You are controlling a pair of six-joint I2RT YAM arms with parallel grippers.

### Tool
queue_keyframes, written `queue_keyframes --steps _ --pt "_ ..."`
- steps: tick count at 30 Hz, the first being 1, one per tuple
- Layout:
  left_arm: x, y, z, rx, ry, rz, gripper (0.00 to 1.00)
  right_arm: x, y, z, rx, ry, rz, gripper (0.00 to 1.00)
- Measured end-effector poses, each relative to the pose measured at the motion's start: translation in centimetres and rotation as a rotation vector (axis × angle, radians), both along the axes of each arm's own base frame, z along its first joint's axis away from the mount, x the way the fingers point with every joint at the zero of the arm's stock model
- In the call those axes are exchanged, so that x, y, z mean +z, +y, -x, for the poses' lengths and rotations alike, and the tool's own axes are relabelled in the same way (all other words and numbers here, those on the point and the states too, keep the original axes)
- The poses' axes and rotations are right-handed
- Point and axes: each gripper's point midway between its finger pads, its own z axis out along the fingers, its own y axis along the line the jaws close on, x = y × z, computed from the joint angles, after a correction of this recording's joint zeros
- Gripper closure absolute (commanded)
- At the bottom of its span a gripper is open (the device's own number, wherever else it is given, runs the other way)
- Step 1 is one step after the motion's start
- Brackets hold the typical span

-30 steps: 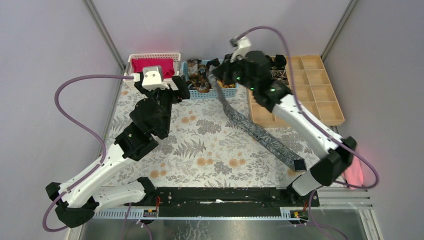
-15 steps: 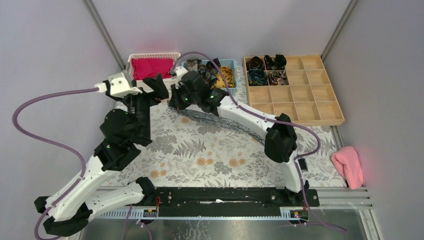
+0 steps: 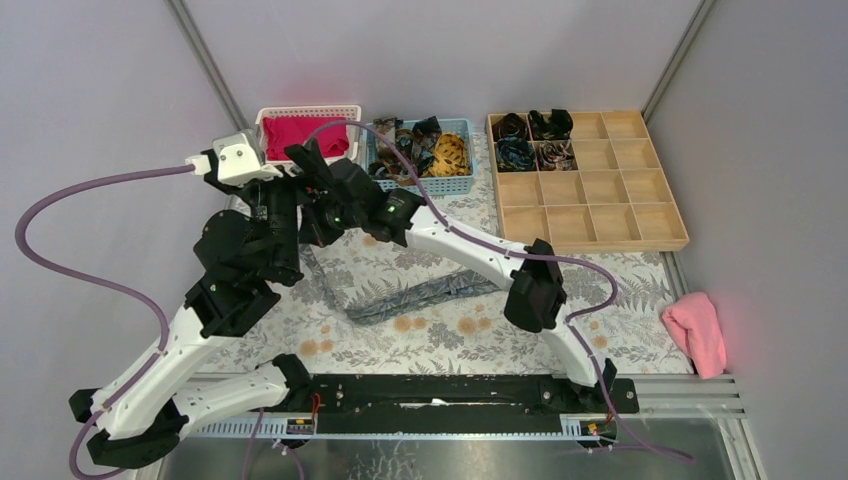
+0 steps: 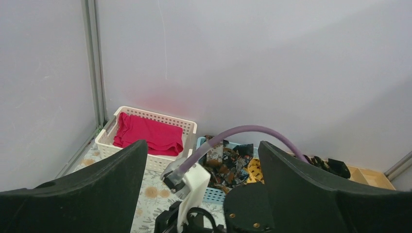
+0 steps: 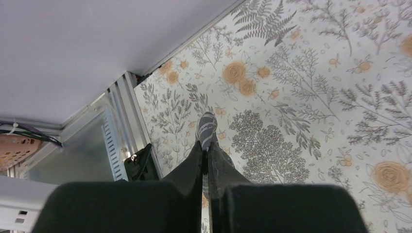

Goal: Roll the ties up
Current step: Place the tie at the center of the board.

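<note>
Fabric looks soft, light and floppy: grey patterned tie lies in a bent strip across the floral table, one end lifted by the right claw, which is clamped on it w/ the tip poking past the fingers. Left claw gapes wide, holding nothing. Prob. slippery, so pinch flat across, near the tip, to start a tight roll. More ties wait in the blue basket.

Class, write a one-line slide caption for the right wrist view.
Right tool pinches the tip of a grey patterned fabric necktie over the floral tablecloth.
</note>
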Motion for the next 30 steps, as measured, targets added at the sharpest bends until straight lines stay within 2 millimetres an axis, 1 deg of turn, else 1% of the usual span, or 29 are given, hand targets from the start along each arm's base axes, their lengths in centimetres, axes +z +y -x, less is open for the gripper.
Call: queue_keyframes --steps 4,9,13,18,23,25,28,30 --pt "0.0 0.2 0.1 0.004 0.000 -0.010 0.07 -2.3 0.7 0.7 0.021 0.036 0.035 1.00" --pt "-0.2 0.5 0.2 0.017 0.005 -0.018 0.07 -6.9 1.4 0.8 0.028 0.099 0.096 1.00" --pt "-0.3 0.5 0.2 0.020 0.008 -0.021 0.07 -9.6 1.2 1.4 0.028 0.142 0.134 1.00" --pt "-0.7 0.3 0.0 0.020 0.016 -0.030 0.07 -11.1 1.0 1.8 0.027 0.155 0.155 1.00" --pt "-1.1 -0.2 -0.4 0.019 0.027 -0.036 0.07 -10.8 1.2 1.9 0.021 0.164 0.138 1.00" --pt "-1.4 -0.4 -0.6 0.015 0.032 -0.029 0.08 -11.4 0.6 2.3 0.013 0.176 0.142 1.00" --pt "-2.5 -0.9 -0.9 0.009 0.049 -0.010 0.13 -13.8 -2.4 3.7 -0.013 0.221 0.198 1.00" --pt "-3.9 -1.5 -1.3 0.014 0.081 0.001 0.17 -15.2 -4.5 4.7 -0.036 0.248 0.226 1.00"
